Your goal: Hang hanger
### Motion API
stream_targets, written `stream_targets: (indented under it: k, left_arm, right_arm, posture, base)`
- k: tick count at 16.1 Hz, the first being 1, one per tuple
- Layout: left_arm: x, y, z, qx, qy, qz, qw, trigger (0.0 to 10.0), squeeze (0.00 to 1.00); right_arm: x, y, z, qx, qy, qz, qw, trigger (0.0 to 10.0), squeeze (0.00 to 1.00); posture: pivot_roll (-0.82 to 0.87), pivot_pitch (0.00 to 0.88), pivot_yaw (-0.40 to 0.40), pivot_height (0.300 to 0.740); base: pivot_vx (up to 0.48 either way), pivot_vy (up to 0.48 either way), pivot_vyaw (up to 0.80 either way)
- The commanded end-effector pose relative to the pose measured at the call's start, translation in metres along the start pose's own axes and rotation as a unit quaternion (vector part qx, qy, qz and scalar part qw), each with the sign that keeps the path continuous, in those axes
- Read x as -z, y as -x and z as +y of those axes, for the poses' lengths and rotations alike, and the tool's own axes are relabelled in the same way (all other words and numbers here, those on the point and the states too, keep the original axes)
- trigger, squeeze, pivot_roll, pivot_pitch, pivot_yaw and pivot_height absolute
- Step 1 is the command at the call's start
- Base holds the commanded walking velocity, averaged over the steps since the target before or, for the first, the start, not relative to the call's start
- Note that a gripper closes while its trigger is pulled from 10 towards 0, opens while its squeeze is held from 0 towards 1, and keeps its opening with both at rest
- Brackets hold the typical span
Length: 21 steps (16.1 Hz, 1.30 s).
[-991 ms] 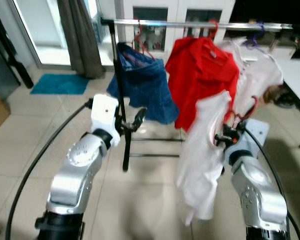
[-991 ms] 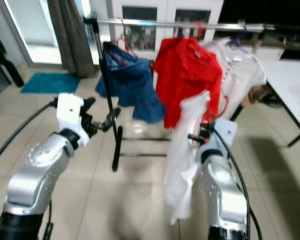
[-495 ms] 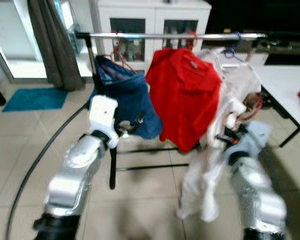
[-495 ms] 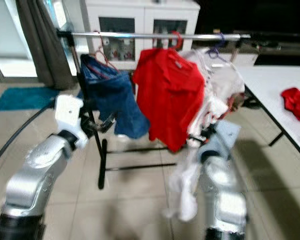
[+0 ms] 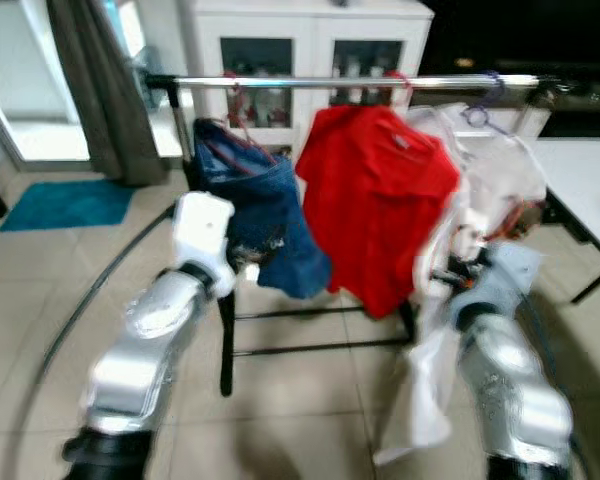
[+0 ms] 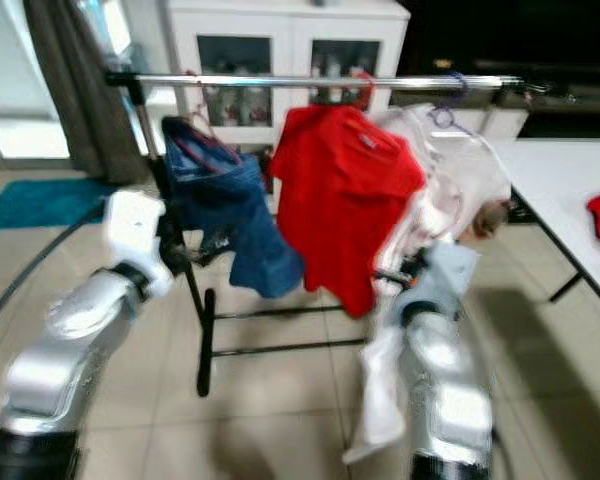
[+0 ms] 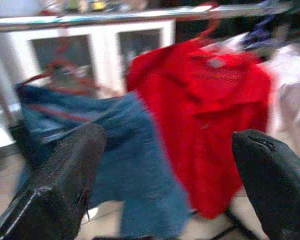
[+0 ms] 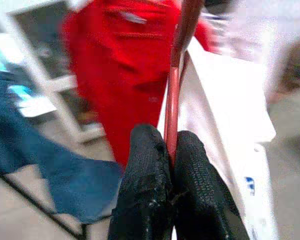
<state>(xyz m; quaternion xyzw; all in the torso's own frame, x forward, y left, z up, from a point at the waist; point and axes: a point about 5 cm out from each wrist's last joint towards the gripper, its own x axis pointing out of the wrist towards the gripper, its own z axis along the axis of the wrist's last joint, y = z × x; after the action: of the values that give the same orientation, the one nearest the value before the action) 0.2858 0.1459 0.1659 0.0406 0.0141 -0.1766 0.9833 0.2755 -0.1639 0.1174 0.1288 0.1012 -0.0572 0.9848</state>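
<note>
Since a second ago the camera has swung, so the rack's full rail now runs across the top of the frame; the right arm has kept its load roughly where it was, and the left arm has barely changed its pose.

The red hanger [image 8: 176,95] sits at right of centre in the head views, its thin rod pinched tight between the right gripper's [image 8: 170,150] two pressed-together fingers. A white garment [image 5: 425,395] droops from it toward the lower left, above the tiled floor [image 5: 310,430].

Just above and behind hangs a second white shirt [image 5: 500,175] on a purple hanger [image 5: 480,100], and beside it, at centre, a red shirt [image 5: 380,215] crowds the space on the rail [image 5: 310,82]. Left of that hangs a blue denim piece [image 5: 265,225].

The left gripper [image 7: 167,165] hovers at centre left before the denim, its fingers spread wide apart and holding nothing. The rack's black upright post [image 5: 225,330] stands directly behind it.

A white cabinet [image 5: 310,40] fills the upper centre, a dark curtain [image 5: 95,95] the upper left, a teal mat [image 5: 65,203] lies at left, and a white table [image 5: 590,185] edges the right.
</note>
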Motion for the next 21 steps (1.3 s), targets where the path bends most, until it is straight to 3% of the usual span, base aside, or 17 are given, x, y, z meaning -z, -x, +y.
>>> stream_targets:
  k: [1, 4, 5, 6, 9, 10, 11, 14, 18, 21]
  left_arm:
    - [-0.007, -0.001, -0.009, 0.013, -0.001, -0.015, 1.0, 10.0, 0.0]
    - [-0.006, 0.001, -0.007, 0.006, -0.005, -0.016, 1.0, 10.0, 0.0]
    - [-0.006, 0.003, -0.005, 0.002, -0.007, -0.016, 1.0, 10.0, 0.0]
    - [-0.006, 0.004, -0.004, 0.0, -0.007, -0.016, 1.0, 10.0, 0.0]
    - [-0.006, 0.007, -0.003, -0.003, -0.008, -0.014, 1.0, 10.0, 0.0]
    - [-0.006, 0.008, -0.001, -0.004, -0.012, -0.013, 1.0, 10.0, 0.0]
    - [-0.006, 0.009, 0.0, -0.006, -0.014, -0.012, 1.0, 10.0, 0.0]
    - [-0.007, 0.008, 0.0, -0.005, -0.019, -0.014, 1.0, 10.0, 0.0]
    - [-0.007, 0.007, -0.003, 0.002, -0.025, -0.013, 1.0, 10.0, 0.0]
    - [-0.007, 0.005, -0.003, 0.011, -0.031, -0.011, 0.999, 10.0, 0.0]
  right_arm:
    - [-0.011, 0.0, -0.005, 0.004, 0.008, -0.021, 1.0, 10.0, 0.0]
    - [-0.014, -0.002, -0.004, -0.021, 0.026, -0.023, 0.999, 10.0, 0.0]
    - [-0.015, -0.004, -0.005, -0.028, 0.075, -0.017, 0.997, 10.0, 0.0]
    - [-0.015, -0.005, -0.003, -0.046, 0.085, -0.017, 0.995, 10.0, 0.0]
    - [-0.015, 0.0, 0.009, -0.142, 0.06, -0.002, 0.988, 10.0, 0.0]
    - [-0.013, 0.003, 0.012, -0.171, 0.109, 0.006, 0.979, 10.0, 0.0]
    - [-0.013, 0.003, 0.01, -0.172, 0.131, 0.01, 0.976, 10.0, 0.0]
    - [-0.015, -0.002, 0.007, -0.158, 0.137, 0.006, 0.978, 10.0, 0.0]
    - [-0.021, -0.01, -0.004, -0.113, 0.157, -0.006, 0.981, 10.0, 0.0]
    - [-0.033, -0.019, -0.004, -0.105, 0.191, -0.033, 0.975, 10.0, 0.0]
  posture:
    - [-0.13, 0.0, -0.023, 0.74]
    - [-0.13, 0.0, -0.027, 0.74]
    - [-0.13, 0.0, -0.029, 0.74]
    - [-0.12, 0.0, -0.028, 0.74]
    - [-0.12, 0.0, -0.026, 0.74]
    - [-0.12, 0.0, -0.026, 0.74]
    - [-0.12, 0.0, -0.027, 0.74]
    - [-0.12, 0.0, -0.029, 0.74]
    - [-0.12, 0.0, -0.024, 0.74]
    - [-0.12, 0.0, -0.019, 0.74]
  base:
    - [0.36, 0.0, 0.0]
    - [0.366, 0.0, 0.0]
    - [0.364, 0.0, 0.0]
    - [0.364, 0.0, 0.0]
    - [0.364, 0.0, 0.0]
    - [0.364, 0.0, 0.0]
    - [0.364, 0.0, 0.8]
    - [0.364, 0.0, 0.8]
    - [0.363, 0.0, 0.0]
    - [0.365, 0.0, 0.0]
